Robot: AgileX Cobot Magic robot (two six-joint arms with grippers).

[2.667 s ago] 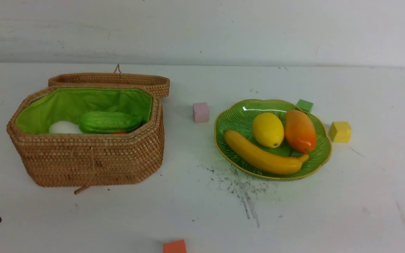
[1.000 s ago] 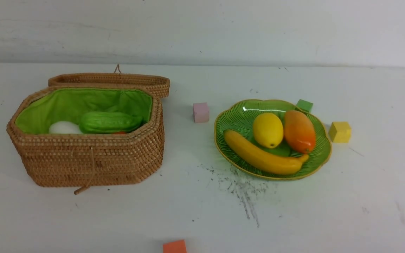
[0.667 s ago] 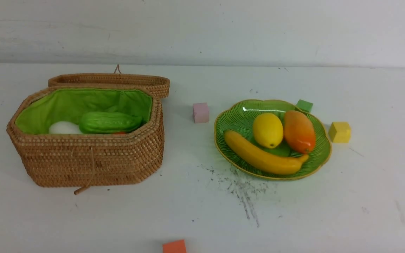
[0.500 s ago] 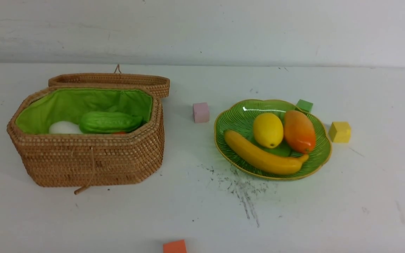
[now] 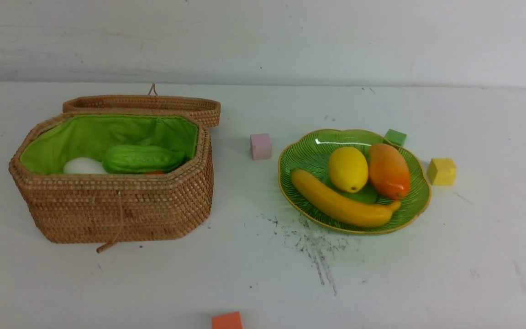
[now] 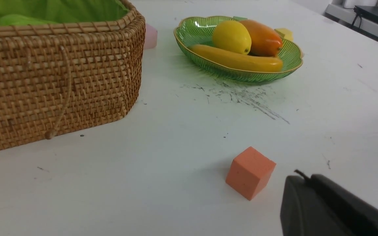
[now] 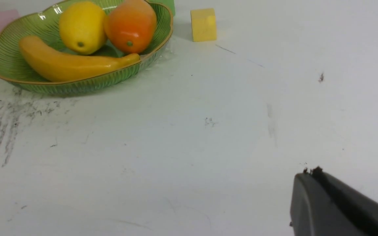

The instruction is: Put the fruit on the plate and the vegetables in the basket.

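Note:
The green plate (image 5: 409,208) sits right of centre and holds the lemon (image 5: 348,169), the banana (image 5: 340,204) and the mango (image 5: 389,170). The open wicker basket (image 5: 117,210) on the left holds the green cucumber (image 5: 143,158), the white radish (image 5: 82,166) and a sliver of a red-orange vegetable (image 5: 155,172). Neither arm shows in the front view. My left gripper (image 6: 302,178) is shut and empty, low over the table beside an orange cube (image 6: 250,172). My right gripper (image 7: 310,173) is shut and empty, well short of the plate (image 7: 77,86).
The basket's lid (image 5: 144,106) lies folded back behind it. Small cubes stand around: pink (image 5: 261,146), green (image 5: 396,136) behind the plate, yellow (image 5: 441,171) to its right, orange (image 5: 226,321) at the front edge. Dark scuff marks (image 5: 313,246) stain the table.
A dark arm part at the front view's lower left corner has withdrawn out of sight. Fruit, vegetables, plate and basket have stayed put.

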